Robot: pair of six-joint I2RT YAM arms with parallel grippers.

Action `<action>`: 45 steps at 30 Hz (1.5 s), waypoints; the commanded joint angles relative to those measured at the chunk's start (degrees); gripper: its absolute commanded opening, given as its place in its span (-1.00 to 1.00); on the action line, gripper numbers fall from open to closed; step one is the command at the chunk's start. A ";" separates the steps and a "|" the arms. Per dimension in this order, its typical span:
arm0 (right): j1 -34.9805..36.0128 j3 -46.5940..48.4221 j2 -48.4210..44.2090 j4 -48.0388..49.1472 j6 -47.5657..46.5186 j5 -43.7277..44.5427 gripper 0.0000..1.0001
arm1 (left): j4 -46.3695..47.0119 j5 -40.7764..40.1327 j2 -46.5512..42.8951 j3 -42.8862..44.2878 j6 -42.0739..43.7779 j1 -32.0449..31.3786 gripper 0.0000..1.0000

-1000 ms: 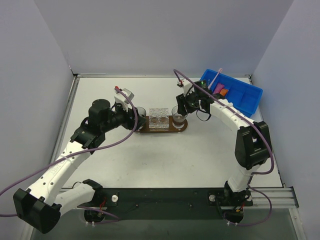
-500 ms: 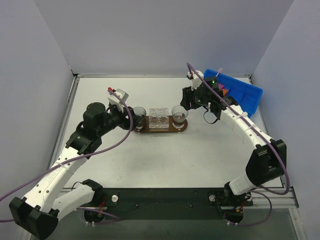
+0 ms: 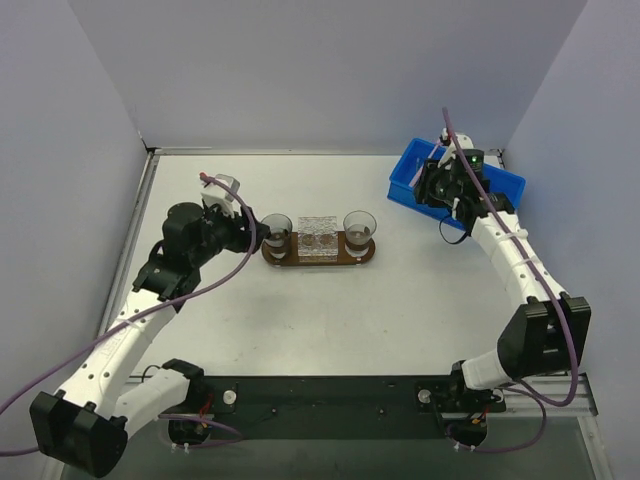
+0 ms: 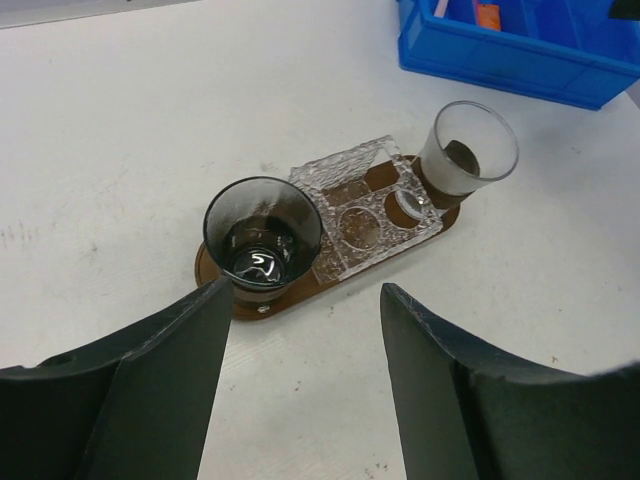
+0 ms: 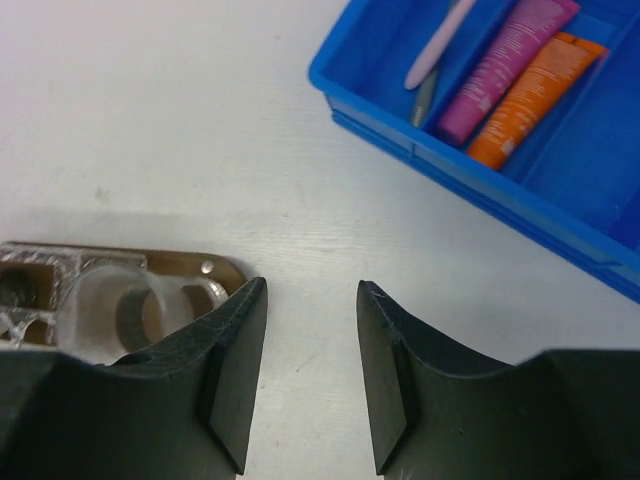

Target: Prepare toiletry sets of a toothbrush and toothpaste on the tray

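Toward the left edge of the tabletop (image 3: 330, 320), the left fingers (image 4: 150, 390) hang spread wide with nothing between them, just short of the left end of the tray (image 4: 245, 305). They are drawing away to the left, not moving in to grasp.

Across the middle of the tabletop the tray lies lengthwise. It carries a dark glass (image 4: 262, 235) at its left end, a clear textured holder (image 4: 365, 215) in the centre and a paler glass (image 4: 467, 148) at its right end. Both glasses stand upright, mouths open, presumably one for each set. Neither shows a brush or tube inside, so I judge that no set is made yet.

At the far right corner sits the blue bin (image 5: 380, 115). The right fingers (image 5: 230, 370) hover by its left end, parted and empty, as if lining up for a pick. Inside the bin the toothbrush (image 5: 432, 52) lies slanted. The magenta toothpaste (image 5: 505, 65) lies just beside it, and the orange toothpaste (image 5: 535, 100) touches that tube's right flank. The supplies lie flat and close together, so picking out the thin brush probably calls for a narrow, careful pinch.
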 commanded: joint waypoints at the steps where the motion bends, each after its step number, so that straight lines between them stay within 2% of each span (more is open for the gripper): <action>1: -2.49 2.62 6.08 1.83 5.28 5.48 -0.28 | 6.51 -2.45 2.36 -1.23 -0.68 4.60 0.41; 5: -3.98 7.89 12.32 3.07 6.34 8.91 -0.29 | 10.64 -1.23 7.55 1.49 -10.25 11.56 0.40; 8: -5.30 12.98 17.33 1.76 8.87 13.20 -0.34 | 16.69 -5.61 9.40 -0.69 -16.05 11.92 0.40; 9: -6.87 15.61 19.78 1.05 10.28 12.96 -0.35 | 20.98 -6.23 9.40 -1.84 -16.68 11.92 0.40; 10: -7.67 16.59 20.93 -0.09 12.13 10.35 -0.36 | 21.37 -6.41 9.75 -2.46 -16.86 12.00 0.40; 12: -9.08 18.18 23.91 -0.53 15.82 9.62 -0.41 | 16.49 -7.64 9.93 -0.10 -15.81 11.83 0.39; 17: -10.75 26.25 30.25 -4.75 17.42 9.80 -0.42 | 3.56 -12.56 8.35 5.00 -14.84 11.39 0.38; 23: -11.10 38.73 39.83 -10.99 17.85 9.09 -0.41 | -4.10 -14.32 5.80 8.08 -13.96 10.34 0.38; 26: -11.54 40.85 42.82 -12.40 19.79 9.44 -0.41 | -7.97 -15.73 5.62 10.54 -13.79 10.25 0.38; 33: -11.54 40.33 45.64 -12.84 19.97 11.46 -0.41 | -9.92 -17.66 3.43 11.34 -13.44 10.16 0.38; 45: -12.07 43.67 51.70 -13.72 19.18 11.29 -0.34 | -12.64 -15.99 4.22 13.35 -9.30 10.16 0.38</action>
